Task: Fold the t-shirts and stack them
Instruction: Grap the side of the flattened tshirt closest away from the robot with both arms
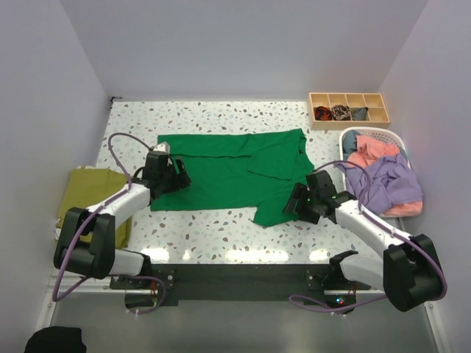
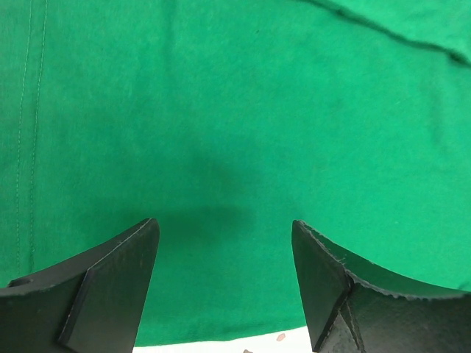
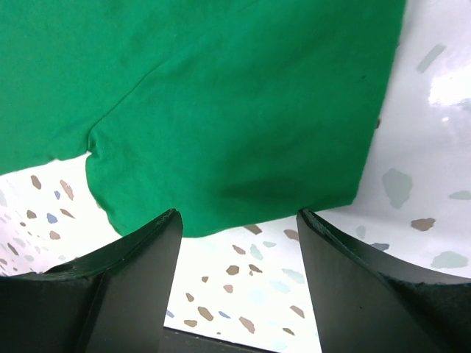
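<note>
Your green t-shirt [image 1: 235, 173] lies spread at ctr frame on the table [image 1: 221, 232]. Left gripper [image 1: 175, 179] hangs over its left edge, jaws apart, nothing btwn. Right gripper [image 1: 298, 204] is over the lower-right flap, also apart, empty. 2 shirts, lavender [image 1: 383, 180] and coral-pink [image 1: 372, 151], sit in the basket [image 1: 401, 140] at right. The olive-yellow shirt [image 1: 92, 195] is far left.

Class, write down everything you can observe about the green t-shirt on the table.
The green t-shirt is plain, bright green cloth with stitched seams. It lies flat on the speckled table, its right side partly folded over itself, and a sleeve-like flap reaches toward the near edge. The left pincer hangs open over its left part. The right pincer hangs open over the flap. Neither grips the cloth.
</note>
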